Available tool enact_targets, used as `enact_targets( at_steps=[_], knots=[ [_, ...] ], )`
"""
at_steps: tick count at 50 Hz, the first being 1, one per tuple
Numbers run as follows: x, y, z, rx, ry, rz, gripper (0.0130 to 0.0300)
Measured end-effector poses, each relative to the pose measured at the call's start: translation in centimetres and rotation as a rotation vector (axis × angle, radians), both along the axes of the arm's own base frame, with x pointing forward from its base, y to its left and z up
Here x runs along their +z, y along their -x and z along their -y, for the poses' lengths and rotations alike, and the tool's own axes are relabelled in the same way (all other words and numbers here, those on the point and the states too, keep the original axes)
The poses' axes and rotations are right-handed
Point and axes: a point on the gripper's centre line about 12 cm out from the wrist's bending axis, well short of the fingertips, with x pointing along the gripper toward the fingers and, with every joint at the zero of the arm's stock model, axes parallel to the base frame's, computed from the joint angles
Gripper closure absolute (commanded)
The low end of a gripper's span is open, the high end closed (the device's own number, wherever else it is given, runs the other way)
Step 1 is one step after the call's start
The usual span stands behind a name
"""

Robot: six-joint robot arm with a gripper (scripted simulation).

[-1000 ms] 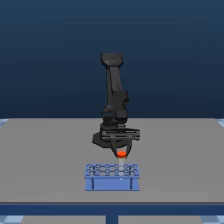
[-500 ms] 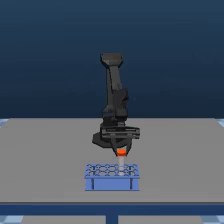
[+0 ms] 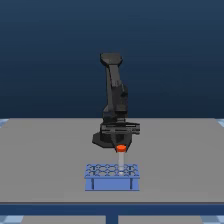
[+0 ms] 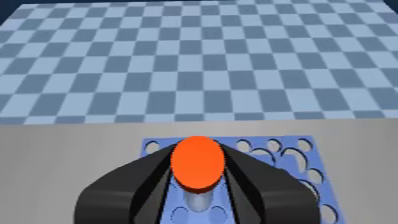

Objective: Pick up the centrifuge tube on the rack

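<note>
One centrifuge tube (image 3: 121,156) hangs upright above the rack (image 3: 112,177), its orange cap clamped between the dark fingers (image 4: 133,182) of the pincer (image 3: 120,147). Its pale lower end sits just over the rack's top holes. The arm (image 3: 115,95) stands upright over the worktop (image 3: 45,160), wrist pointing down. Compared with a second ago, pincer and tube are higher.
</note>
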Motion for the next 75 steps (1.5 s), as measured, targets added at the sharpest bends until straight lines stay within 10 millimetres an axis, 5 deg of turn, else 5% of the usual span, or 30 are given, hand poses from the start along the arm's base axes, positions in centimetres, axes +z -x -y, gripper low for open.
enact_targets(
  at_steps=[75],
  knots=[
    [4.7,0.0,-0.1,0.005,-0.010,-0.005,0.0300]
  ],
)
